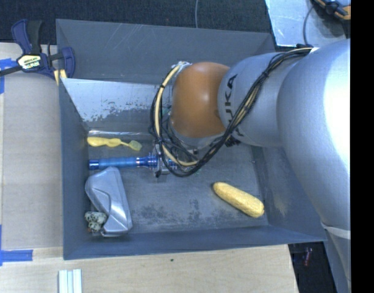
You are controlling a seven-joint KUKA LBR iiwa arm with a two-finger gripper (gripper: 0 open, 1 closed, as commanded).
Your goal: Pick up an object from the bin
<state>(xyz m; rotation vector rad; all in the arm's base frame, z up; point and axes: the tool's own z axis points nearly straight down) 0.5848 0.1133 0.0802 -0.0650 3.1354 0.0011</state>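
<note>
Since orange wrist cover (196,99) hides jaws, cannot tell opening; jaws sit at arm-side end of slim blue metallic rod (119,162). Rod likely light, stiff, slick, prone to roll: pinch across mid-shaft. Wavy yellow soft-plastic strip (113,143) just beside rod.

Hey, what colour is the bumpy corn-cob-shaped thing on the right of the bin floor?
The corn-cob-shaped thing is yellow; the camera view shows it plainly.

Dark textured flooring (144,2) spans the top, a pale grey sheet (284,17) lying at right.
</note>
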